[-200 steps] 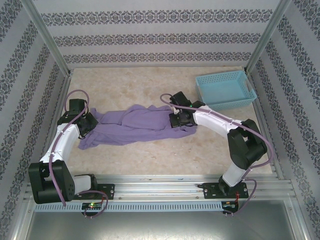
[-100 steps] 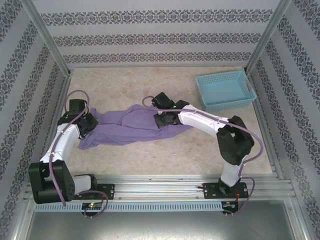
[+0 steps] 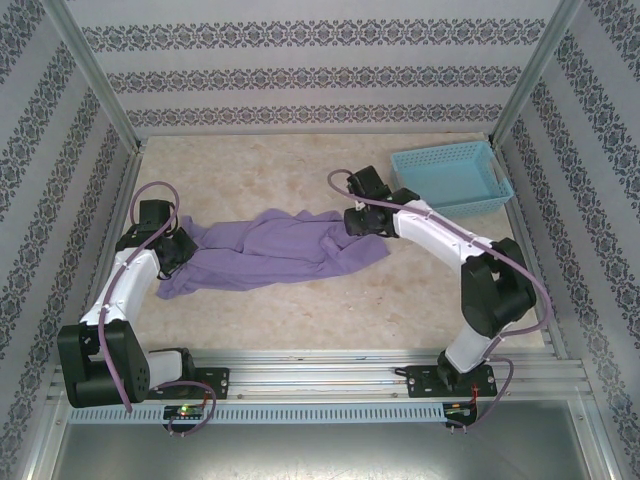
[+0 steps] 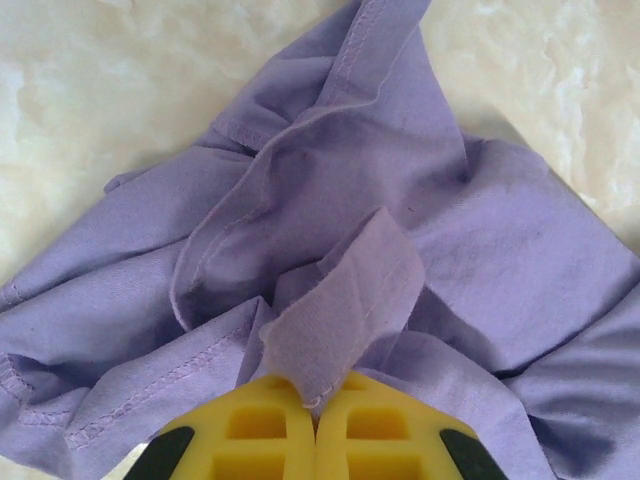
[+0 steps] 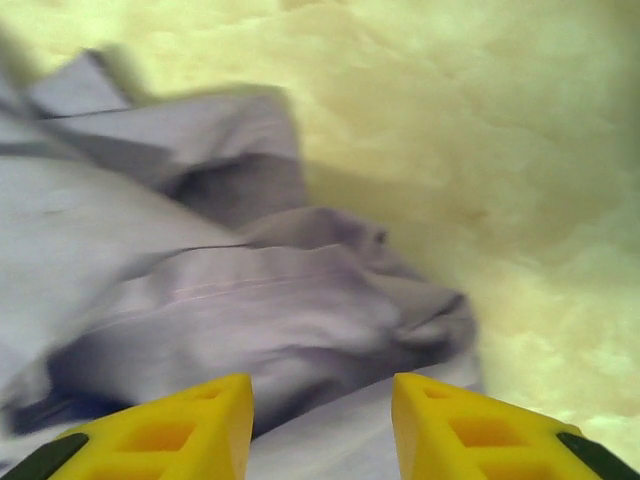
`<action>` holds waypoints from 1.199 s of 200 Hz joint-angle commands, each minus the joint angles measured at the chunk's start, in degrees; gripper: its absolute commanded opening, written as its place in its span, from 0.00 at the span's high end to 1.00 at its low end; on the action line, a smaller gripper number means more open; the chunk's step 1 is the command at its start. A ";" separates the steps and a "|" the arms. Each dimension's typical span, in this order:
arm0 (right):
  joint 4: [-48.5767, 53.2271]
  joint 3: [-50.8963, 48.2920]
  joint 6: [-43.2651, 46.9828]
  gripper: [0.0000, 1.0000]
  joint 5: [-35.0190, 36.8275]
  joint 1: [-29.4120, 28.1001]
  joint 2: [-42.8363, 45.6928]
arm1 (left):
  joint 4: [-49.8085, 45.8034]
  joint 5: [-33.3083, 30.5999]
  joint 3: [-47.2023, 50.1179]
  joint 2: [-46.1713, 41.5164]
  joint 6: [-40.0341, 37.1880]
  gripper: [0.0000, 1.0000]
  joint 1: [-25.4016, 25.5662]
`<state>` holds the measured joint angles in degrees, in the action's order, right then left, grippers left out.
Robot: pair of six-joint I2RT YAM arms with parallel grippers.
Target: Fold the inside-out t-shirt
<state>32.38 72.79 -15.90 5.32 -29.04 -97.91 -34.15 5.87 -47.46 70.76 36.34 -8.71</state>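
The t-shirt [image 3: 270, 250] lies crumpled in a long band across the middle of the table [image 3: 260, 170]. It stretches from the left gripper [image 3: 175, 250] at its left end to the right gripper [image 3: 355, 222] by its right end, and is well apart from the basket [image 3: 450, 180] in the far right corner. In the left wrist view the left gripper's yellow fingers [image 4: 260, 430] are pressed together on a raised fold of hem, while in the right wrist view the right gripper's fingers [image 5: 190, 420] stand apart just above the blurred cloth, clamping nothing.
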 commanded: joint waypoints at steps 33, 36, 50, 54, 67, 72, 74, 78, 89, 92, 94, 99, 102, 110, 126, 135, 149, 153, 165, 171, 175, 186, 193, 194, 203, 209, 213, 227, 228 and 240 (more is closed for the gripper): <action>3.25 4.72 2.30 0.58 5.21 0.18 -9.66 | 0.05 0.32 0.34 -1.73 -0.82 1.00 -0.17; 3.63 5.25 2.19 0.58 6.11 0.13 -10.27 | 0.06 0.30 0.35 -1.76 -0.84 1.00 -0.09; 6.08 7.45 1.89 0.58 10.29 0.29 -13.19 | -0.04 0.11 0.35 -1.88 -0.88 1.00 -0.14; 6.77 8.01 1.76 0.58 11.34 0.35 -13.84 | -0.07 0.03 0.29 -2.02 -0.85 1.00 -0.15; 8.18 8.85 1.58 0.57 14.01 0.71 -15.16 | -0.22 -0.33 0.35 -2.20 -0.95 1.00 -0.17; 8.37 8.86 1.49 0.56 15.06 0.88 -15.40 | -0.30 -0.45 0.35 -2.36 -1.00 1.00 -0.16; 8.46 8.86 1.49 0.56 15.48 0.97 -15.50 | -0.34 -0.58 0.37 -2.44 -1.03 1.00 -0.12; 8.65 8.86 1.40 0.56 16.11 1.15 -15.68 | -0.34 -0.73 0.44 -2.49 -1.06 1.00 -0.12; 9.29 8.86 1.29 0.55 16.90 2.01 -16.20 | -0.47 -1.28 0.41 -2.82 -1.05 1.00 -0.17; 9.35 8.86 1.20 0.56 16.91 2.29 -16.30 | -0.43 -1.36 0.44 -3.01 -1.01 1.00 -0.17; 9.36 8.79 1.15 0.56 16.91 2.44 -16.31 | -0.47 -1.40 0.37 -3.07 -1.03 1.00 -0.17; 9.37 8.65 1.13 0.57 16.84 2.94 -16.35 | -0.48 -1.54 0.39 -3.14 -1.03 1.00 -0.16; 9.37 8.48 1.11 0.58 16.76 3.27 -16.35 | -0.48 -1.68 0.42 -3.24 -1.05 1.00 -0.17; 9.18 7.82 1.16 0.61 16.86 3.97 -15.89 | -0.61 -1.98 0.27 -3.48 -1.05 1.00 -0.17; 8.85 6.39 1.39 0.66 17.18 5.18 -14.21 | -0.96 -2.62 -0.01 -3.63 -1.18 1.00 -0.17; 8.75 5.78 1.45 0.69 17.18 5.78 -12.96 | -1.09 -3.02 -0.10 -3.81 -1.18 1.00 -0.17; 8.67 4.85 1.66 0.72 16.64 6.50 -10.46 | -1.17 -3.38 -0.11 -4.02 -1.19 1.00 -0.14; 8.74 4.62 1.73 0.73 16.42 6.61 -9.74 | -1.13 -3.43 -0.11 -4.12 -1.19 1.00 -0.15; 9.01 3.92 2.00 0.75 15.81 6.80 -7.47 | -1.17 -3.66 -0.08 -4.35 -1.12 1.00 -0.17; 9.27 3.55 2.10 0.76 15.32 6.83 -6.33 | -1.11 -3.88 -0.08 -4.46 -1.01 1.00 -0.17; 9.42 3.26 2.11 0.77 15.00 6.89 -5.63 | -1.18 -4.01 0.07 -4.64 -1.01 1.00 -0.17; 9.79 2.27 2.04 0.80 13.77 7.03 -3.69 | -1.21 -4.45 0.22 -5.04 -0.83 1.00 -0.17; 9.81 1.37 1.84 0.81 12.94 7.21 -2.39 | -1.22 -4.80 0.24 -5.29 -0.83 1.00 -0.17; 9.76 1.25 1.79 0.81 12.82 7.22 -2.17 | -1.20 -4.80 0.30 -5.29 -0.87 1.00 -0.17; 9.63 -0.07 1.58 0.82 11.34 7.26 -0.56 | -1.18 -5.08 0.44 -5.59 -0.85 1.00 -0.15; 9.33 -1.03 1.41 0.82 10.32 7.40 0.47 | -1.18 -5.14 0.45 -5.69 -0.84 1.00 -0.17; 9.23 -1.62 1.28 0.82 9.66 7.51 1.05 | -1.18 -5.20 0.52 -5.77 -0.91 1.00 -0.17; 8.85 -3.35 0.94 0.82 7.81 7.71 2.95 | -1.10 -5.08 0.51 -5.73 -0.96 1.00 -0.11; 8.80 -3.49 0.91 0.82 7.61 7.74 3.05 | -1.10 -5.08 0.47 -5.72 -0.98 1.00 -0.14; 8.43 -4.76 0.55 0.79 6.41 8.08 4.43 | -1.01 -4.84 0.53 -5.78 -0.95 1.00 -0.17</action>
<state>40.49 71.07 -14.59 15.77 -21.85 -95.88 -34.22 2.50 -47.46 65.87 36.32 -8.71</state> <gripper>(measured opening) 0.190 0.049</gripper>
